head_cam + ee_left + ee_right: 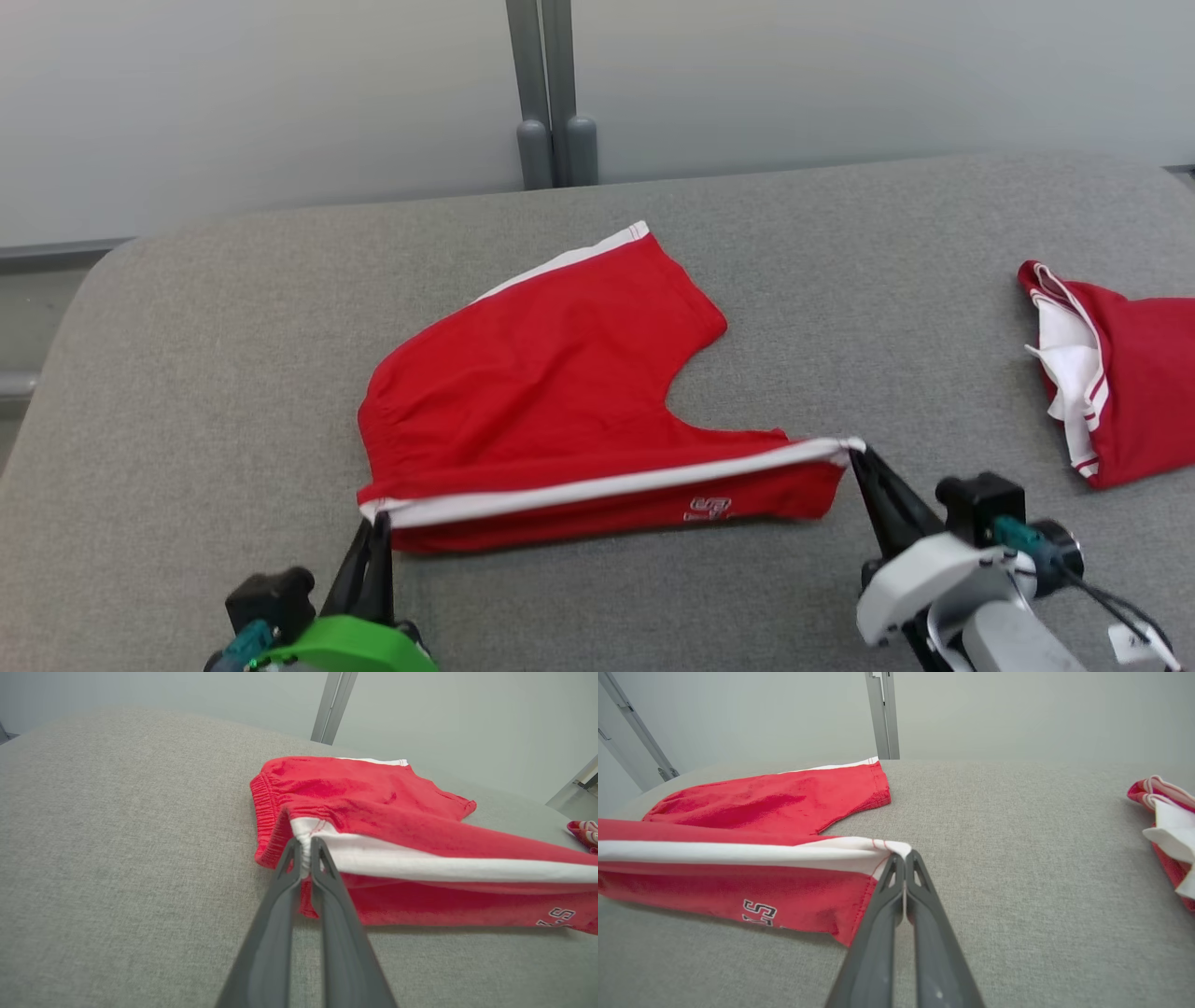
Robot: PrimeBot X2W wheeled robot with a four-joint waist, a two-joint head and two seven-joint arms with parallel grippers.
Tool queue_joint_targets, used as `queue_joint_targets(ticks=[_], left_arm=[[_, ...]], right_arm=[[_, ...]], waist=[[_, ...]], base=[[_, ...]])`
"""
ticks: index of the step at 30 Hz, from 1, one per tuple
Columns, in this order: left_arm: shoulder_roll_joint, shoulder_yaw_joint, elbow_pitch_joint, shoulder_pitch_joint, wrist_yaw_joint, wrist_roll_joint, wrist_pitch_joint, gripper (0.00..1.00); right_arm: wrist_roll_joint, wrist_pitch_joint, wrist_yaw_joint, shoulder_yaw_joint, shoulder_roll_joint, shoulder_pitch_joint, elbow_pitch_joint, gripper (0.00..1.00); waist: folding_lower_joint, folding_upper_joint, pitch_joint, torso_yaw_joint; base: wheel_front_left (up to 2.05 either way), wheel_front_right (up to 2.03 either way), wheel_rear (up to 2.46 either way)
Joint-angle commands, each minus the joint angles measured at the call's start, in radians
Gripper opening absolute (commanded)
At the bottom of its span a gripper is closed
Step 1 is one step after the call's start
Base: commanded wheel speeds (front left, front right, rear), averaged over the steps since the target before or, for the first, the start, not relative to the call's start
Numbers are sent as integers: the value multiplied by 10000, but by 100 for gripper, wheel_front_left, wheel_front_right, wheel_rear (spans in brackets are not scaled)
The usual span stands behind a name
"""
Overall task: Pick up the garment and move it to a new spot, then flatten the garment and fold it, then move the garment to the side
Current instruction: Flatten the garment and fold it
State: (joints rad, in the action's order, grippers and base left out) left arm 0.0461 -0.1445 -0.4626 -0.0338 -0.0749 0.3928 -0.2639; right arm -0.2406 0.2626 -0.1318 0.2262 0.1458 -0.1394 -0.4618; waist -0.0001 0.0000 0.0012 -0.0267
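The garment is a pair of red shorts with a white side stripe, spread on the grey padded table. Its near edge is lifted and stretched taut between my two grippers. My left gripper is shut on the waistband corner at the white stripe; in the left wrist view the left gripper pinches the gathered white fabric of the garment. My right gripper is shut on the leg-hem corner; in the right wrist view the right gripper holds the stripe's end of the garment.
A second red and white garment lies folded at the table's right edge, also seen as the second garment in the right wrist view. A grey post stands behind the table against a pale wall.
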Motion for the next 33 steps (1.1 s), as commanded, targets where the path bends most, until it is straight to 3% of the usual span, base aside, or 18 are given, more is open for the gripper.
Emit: queue_joint_targets(ticks=[1, 15, 22, 33], left_arm=[[85, -21, 82, -461, 70, 175, -1, 0], [79, -630, -25, -3396, 405, 192, -1, 0], [74, -979, -2, -4403, 566, 600, -1, 0], [76, -1611, -327, -5750, 1199, 913, -1, 0]], right_arm=[[96, 25, 23, -70, 16, -584, -124, 0], [702, 25, 22, 164, 209, -5208, -1671, 0], [1116, 25, 22, -178, 336, -6740, -2737, 0], [1907, 25, 22, -441, 377, -8532, -3891, 0]], waist=[[1, 0, 456, 238], [1, 0, 2774, 1225], [1, 0, 3501, 1713], [1, 0, 4443, 2231]], base=[[0, 0, 0], [0, 0, 0], [0, 0, 0], [0, 0, 0]])
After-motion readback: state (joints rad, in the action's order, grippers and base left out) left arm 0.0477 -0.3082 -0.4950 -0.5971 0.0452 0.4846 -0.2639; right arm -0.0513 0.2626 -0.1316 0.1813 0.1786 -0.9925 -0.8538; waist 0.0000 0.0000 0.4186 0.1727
